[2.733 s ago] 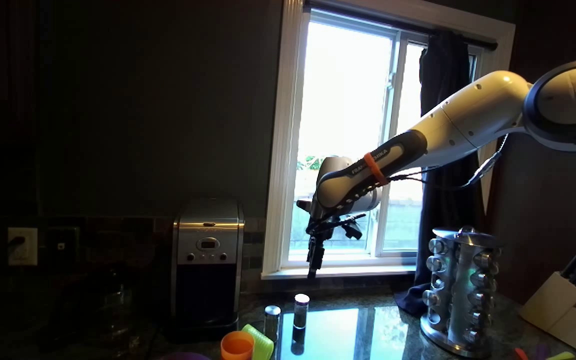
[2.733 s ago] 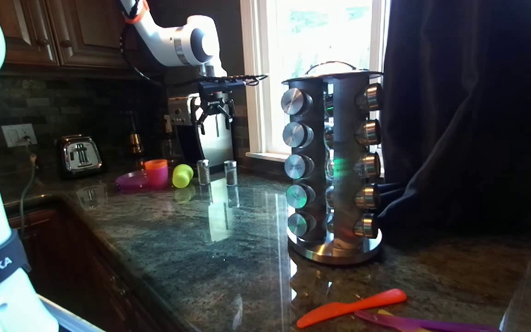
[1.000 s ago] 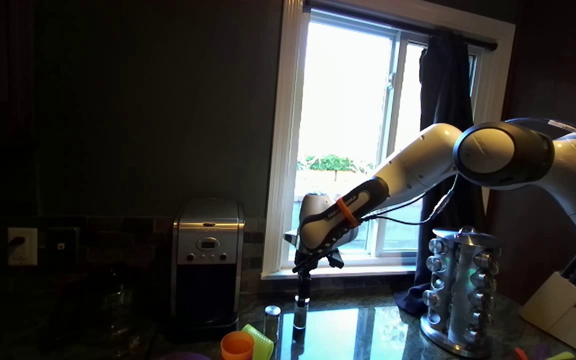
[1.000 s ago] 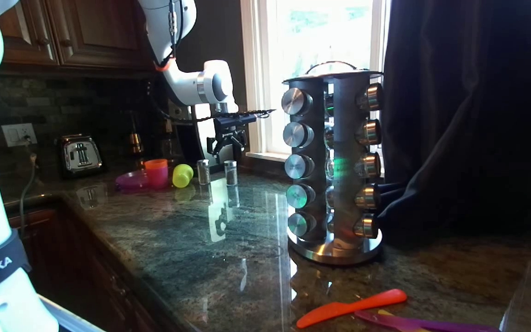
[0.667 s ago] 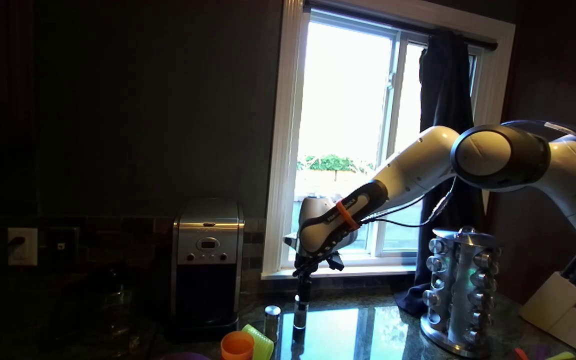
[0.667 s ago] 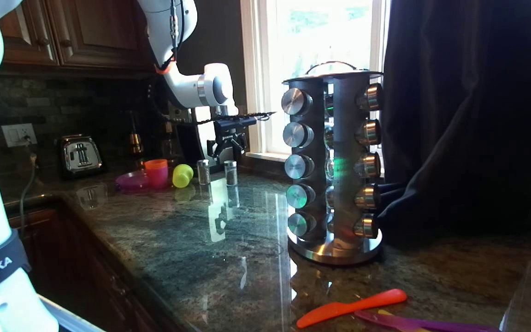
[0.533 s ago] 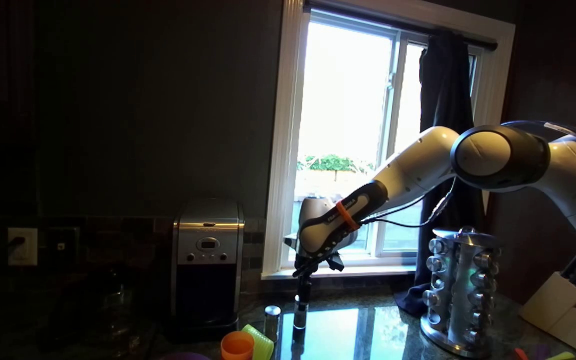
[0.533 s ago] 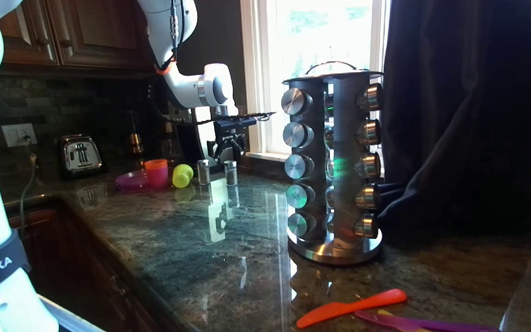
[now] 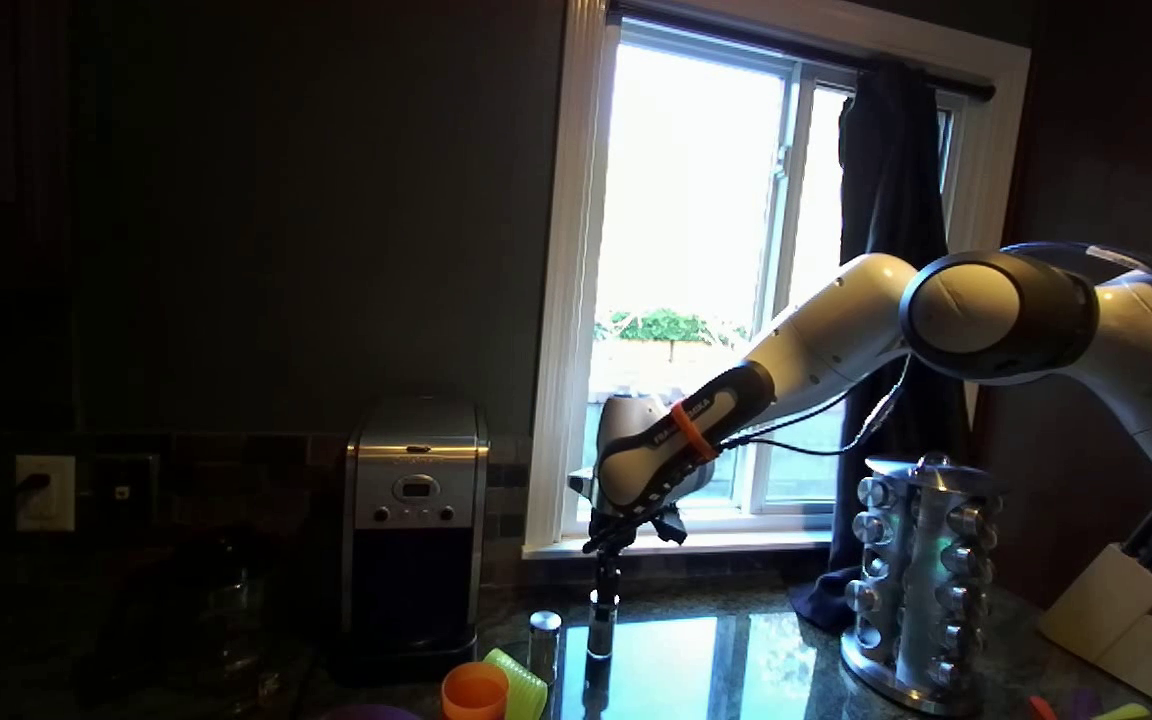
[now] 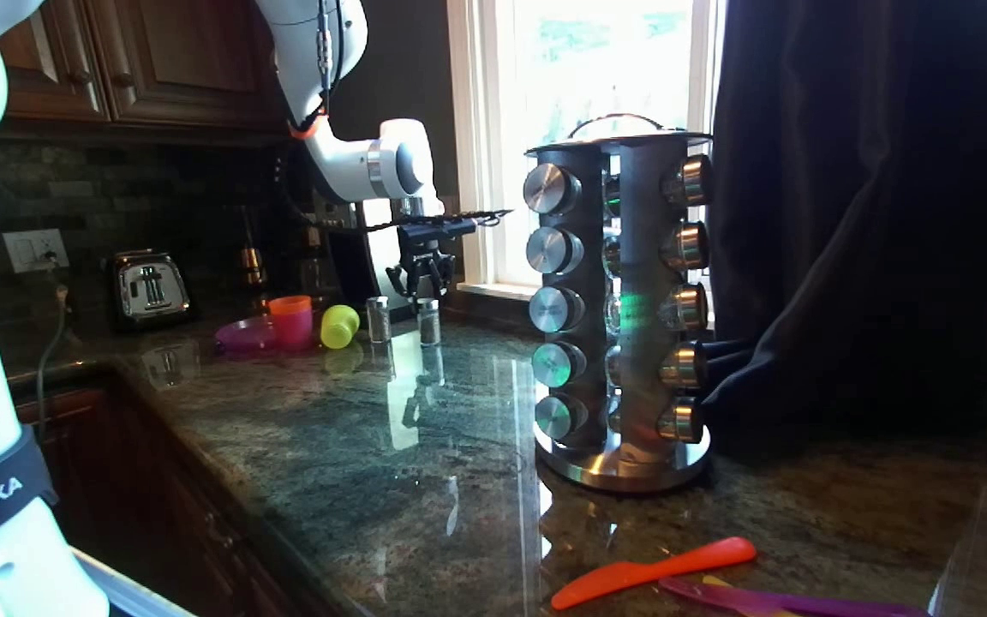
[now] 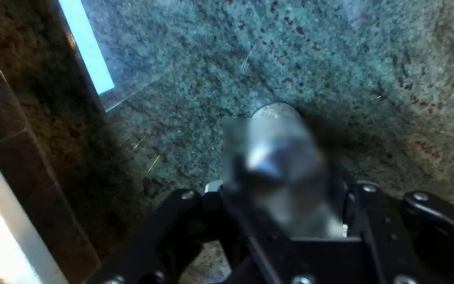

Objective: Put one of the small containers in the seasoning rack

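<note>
One small container (image 9: 601, 638), a slim glass jar with a metallic cap, stands upright on the counter in both exterior views. My gripper (image 10: 427, 296) points straight down over it, its fingers drawn in around the cap. Seen from the wrist, the container (image 11: 277, 112) rises between the black fingers of the gripper (image 11: 286, 181); that area is blurred and the cap's edges are unclear. A matching container (image 10: 379, 324) stands a short way off, untouched. The seasoning rack (image 10: 643, 368), a silvery carousel with tiers of capped jars, stands well away from the gripper, near the curtain.
Beside the containers lie a green cup (image 10: 340, 327), an orange-pink cup (image 10: 290, 326) and a purple plate (image 10: 241, 337). A silver-and-black appliance (image 9: 416, 560) stands behind. Plastic knives (image 10: 656, 572) lie before the rack; a knife block (image 9: 1126, 620) is beyond it.
From higher up, my gripper has come down over the container. Over the last half second the arm has stayed nearly still while the fingers have drawn together around the cap.
</note>
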Robot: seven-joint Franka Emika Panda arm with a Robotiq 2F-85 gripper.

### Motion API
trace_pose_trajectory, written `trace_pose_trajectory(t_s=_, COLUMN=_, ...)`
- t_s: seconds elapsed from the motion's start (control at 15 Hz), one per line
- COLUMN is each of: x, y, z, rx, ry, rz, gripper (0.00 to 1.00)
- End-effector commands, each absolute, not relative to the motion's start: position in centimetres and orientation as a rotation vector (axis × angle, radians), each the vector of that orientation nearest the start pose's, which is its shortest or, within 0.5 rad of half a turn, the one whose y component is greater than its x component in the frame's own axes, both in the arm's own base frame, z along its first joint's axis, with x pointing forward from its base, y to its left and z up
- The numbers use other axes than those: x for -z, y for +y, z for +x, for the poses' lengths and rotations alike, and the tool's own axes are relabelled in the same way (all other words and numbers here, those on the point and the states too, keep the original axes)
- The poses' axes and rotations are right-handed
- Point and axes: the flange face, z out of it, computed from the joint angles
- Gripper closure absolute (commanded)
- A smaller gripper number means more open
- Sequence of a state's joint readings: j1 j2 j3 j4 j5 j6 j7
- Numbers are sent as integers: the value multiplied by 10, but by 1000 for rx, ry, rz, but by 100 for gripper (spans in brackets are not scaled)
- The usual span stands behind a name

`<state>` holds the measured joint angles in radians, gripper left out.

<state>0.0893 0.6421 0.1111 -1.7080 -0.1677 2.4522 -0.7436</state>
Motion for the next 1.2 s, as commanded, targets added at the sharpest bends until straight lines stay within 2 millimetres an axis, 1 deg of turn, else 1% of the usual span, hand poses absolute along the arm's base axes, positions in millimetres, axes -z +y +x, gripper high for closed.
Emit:
trace_pose_trajectory(t_s=0.0, x=-251, y=131, z=670, rx=64, ry=-1502, rz=-2902, gripper=75)
trace_pose_trajectory(t_s=0.07, x=-259, y=131, z=667, rx=37, ry=-1490, rz=-2944, gripper=75)
trace_pose_trajectory(t_s=0.2, x=-275, y=126, z=657, rx=-79, ry=-1525, rz=-3038, gripper=75)
trace_pose_trajectory(t_s=0.33, x=-287, y=125, z=647, rx=-222, ry=-1595, rz=-3082, gripper=75)
trace_pose_trajectory(t_s=0.53, x=-299, y=127, z=634, rx=-439, ry=-1777, rz=-3085, gripper=75)
trace_pose_trajectory(t_s=0.73, x=-301, y=129, z=620, rx=-674, ry=-1924, rz=-3056, gripper=75)
trace_pose_trajectory(t_s=1.0, x=-292, y=131, z=597, rx=-1036, ry=-2046, rz=-2993, gripper=75)
trace_pose_trajectory(t_s=1.13, x=-286, y=133, z=590, rx=-1149, ry=-2085, rz=-2966, gripper=75)
